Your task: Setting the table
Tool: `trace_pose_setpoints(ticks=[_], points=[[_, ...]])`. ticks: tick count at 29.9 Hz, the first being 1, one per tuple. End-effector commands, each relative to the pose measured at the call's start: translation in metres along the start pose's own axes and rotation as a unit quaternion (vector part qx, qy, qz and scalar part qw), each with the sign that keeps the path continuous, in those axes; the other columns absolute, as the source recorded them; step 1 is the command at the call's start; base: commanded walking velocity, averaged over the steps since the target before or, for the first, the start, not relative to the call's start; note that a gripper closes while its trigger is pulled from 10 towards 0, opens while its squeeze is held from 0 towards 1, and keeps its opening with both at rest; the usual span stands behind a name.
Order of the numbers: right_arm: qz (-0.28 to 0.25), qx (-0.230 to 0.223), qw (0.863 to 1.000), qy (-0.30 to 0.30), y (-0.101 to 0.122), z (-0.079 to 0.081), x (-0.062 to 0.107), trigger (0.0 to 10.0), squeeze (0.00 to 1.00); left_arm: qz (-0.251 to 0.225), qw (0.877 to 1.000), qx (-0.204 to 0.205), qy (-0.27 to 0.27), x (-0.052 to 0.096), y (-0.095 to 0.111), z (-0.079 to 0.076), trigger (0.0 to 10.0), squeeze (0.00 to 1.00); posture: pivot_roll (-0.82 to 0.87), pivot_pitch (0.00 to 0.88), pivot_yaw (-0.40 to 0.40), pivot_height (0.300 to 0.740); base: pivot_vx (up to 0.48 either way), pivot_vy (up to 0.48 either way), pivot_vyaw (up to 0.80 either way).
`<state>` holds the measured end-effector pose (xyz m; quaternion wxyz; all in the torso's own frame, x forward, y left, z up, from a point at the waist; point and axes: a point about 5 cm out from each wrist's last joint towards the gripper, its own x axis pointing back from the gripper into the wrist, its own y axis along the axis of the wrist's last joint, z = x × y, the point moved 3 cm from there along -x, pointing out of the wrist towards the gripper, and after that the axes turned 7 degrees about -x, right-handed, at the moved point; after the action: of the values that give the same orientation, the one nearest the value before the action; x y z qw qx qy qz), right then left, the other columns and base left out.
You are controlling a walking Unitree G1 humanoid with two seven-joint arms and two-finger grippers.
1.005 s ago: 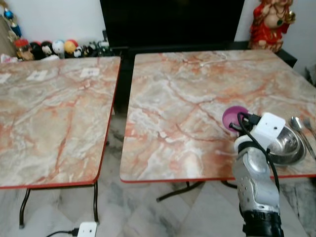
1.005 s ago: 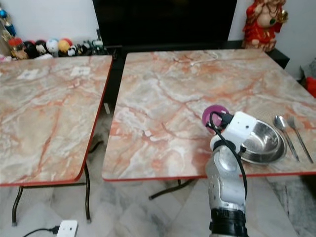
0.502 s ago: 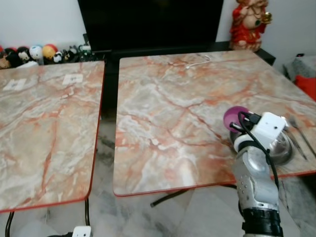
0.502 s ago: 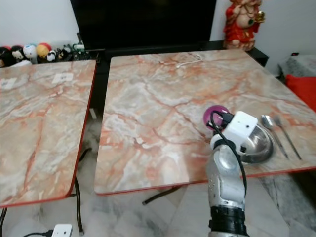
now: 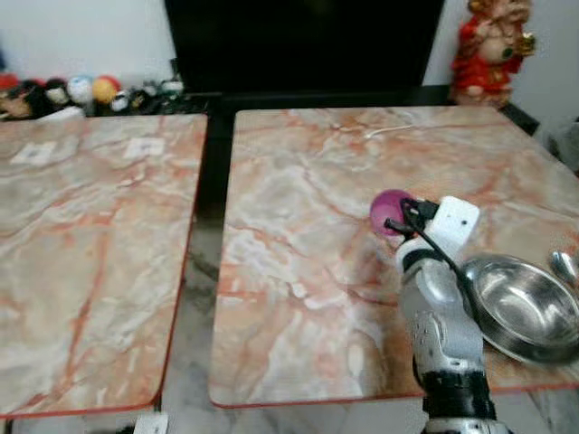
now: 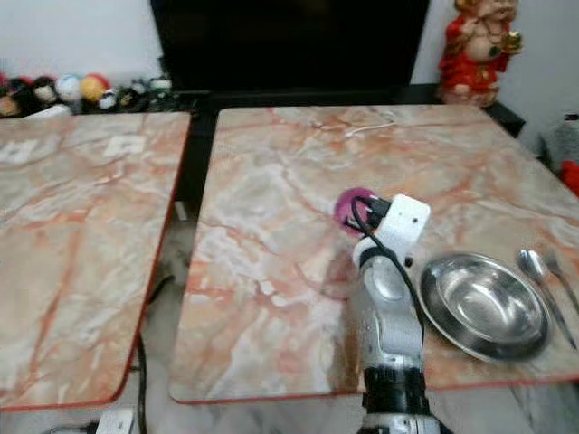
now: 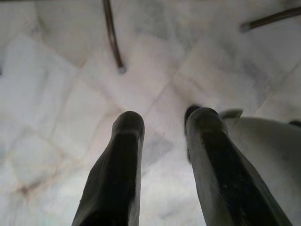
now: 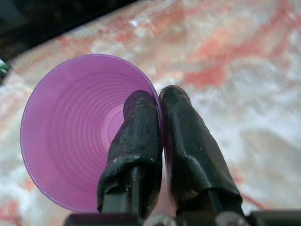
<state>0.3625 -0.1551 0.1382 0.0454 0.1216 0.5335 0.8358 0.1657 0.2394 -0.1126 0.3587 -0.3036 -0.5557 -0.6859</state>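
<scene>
Two black fingers (image 8: 141,141) of the right claw (image 8: 160,99) pinch the rim of a purple cup (image 8: 80,127), one finger inside the wall and one outside, so the claw is clamped on the cup. From the head view the cup (image 5: 391,212) is over the marble bench (image 5: 298,298), to the left of a steel bowl (image 5: 525,312) that sits near the bench's front right part. A spoon (image 6: 536,268) lies just beyond the bowl on its right. The left claw (image 7: 162,155) hangs idle over the tiled floor (image 7: 56,94), its fingers parted with nothing between them.

Judging by the layout, the step in hand is placing the cup next to the bowl. Whether the cup's base touches the bench cannot be told from these views.

To do it well, the arm should bring the cup down level, since a rim pinch lets a thin cup tilt or flex. Lower until the base sits flat, then open the fingers only a little, and lift straight up so the inner finger does not drag the wall and tip the cup. Keep it apart from the bowl's rim.
</scene>
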Motion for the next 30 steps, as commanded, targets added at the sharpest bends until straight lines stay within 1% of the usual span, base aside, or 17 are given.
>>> trace_pose_setpoints(ticks=[1,3,6,8,12,17,19,23,24,26,30], points=[[-0.008,0.0,1.0,-0.011,0.008,-0.003,0.001,10.0,0.0,0.005,1.0,0.001,0.002,0.0,-0.001,0.002,10.0,0.0,-0.06,0.01,0.007,0.74,0.0,0.0,0.0],[0.002,-0.001,0.999,-0.033,0.006,-0.005,0.002,10.0,0.0,0.006,1.0,0.001,0.003,0.0,-0.002,0.005,10.0,0.0,-0.06,0.01,0.008,0.74,0.0,0.0,0.0],[0.006,-0.008,0.999,-0.042,0.006,-0.005,0.002,10.0,0.0,0.007,1.0,0.001,0.004,0.001,-0.002,0.006,10.0,0.0,-0.06,0.009,0.007,0.74,0.0,0.0,0.0],[0.014,-0.027,0.998,-0.054,0.006,-0.006,0.002,10.0,0.0,0.008,1.0,0.001,0.004,0.001,-0.004,0.007,10.0,0.0,-0.06,0.008,0.008,0.74,0.0,0.0,0.0],[0.023,-0.035,0.995,-0.087,0.008,-0.012,0.002,10.0,0.0,0.011,1.0,0.002,0.006,0.002,-0.008,0.011,10.0,0.0,-0.06,0.009,0.004,0.74,0.0,0.0,0.0],[0.037,-0.043,0.993,-0.102,0.003,-0.015,0.004,10.0,0.0,0.013,1.0,0.002,0.005,0.003,-0.01,0.01,10.0,0.0,-0.06,0.01,0.005,0.74,0.0,0.0,0.0],[0.041,-0.038,0.992,-0.11,0.002,-0.017,0.004,10.0,0.0,0.013,1.0,0.002,0.004,0.003,-0.01,0.008,10.0,0.0,-0.06,0.011,0.005,0.74,0.0,0.0,0.0],[0.046,-0.05,0.99,-0.121,0.0,-0.02,0.004,10.0,0.0,0.013,1.0,0.001,0.0,0.002,-0.01,0.002,10.0,0.0,-0.06,0.011,0.005,0.74,0.0,0.0,0.0],[0.048,-0.06,0.988,-0.136,0.0,-0.024,0.006,10.0,0.0,0.013,1.0,0.001,-0.002,0.002,-0.009,-0.003,10.0,0.0,-0.06,0.01,0.005,0.74,0.0,0.0,0.0],[0.045,-0.06,0.986,-0.15,0.001,-0.027,0.007,10.0,0.0,0.012,1.0,0.0,-0.004,0.001,-0.008,-0.007,10.0,0.0,-0.06,0.012,0.008,0.74,0.0,0.0,0.0],[0.046,-0.062,0.984,-0.163,0.0,-0.032,0.008,10.0,0.0,0.012,1.0,-0.002,-0.008,0.001,-0.007,-0.015,10.0,0.0,-0.06,0.011,0.008,0.74,0.0,0.0,0.0]])
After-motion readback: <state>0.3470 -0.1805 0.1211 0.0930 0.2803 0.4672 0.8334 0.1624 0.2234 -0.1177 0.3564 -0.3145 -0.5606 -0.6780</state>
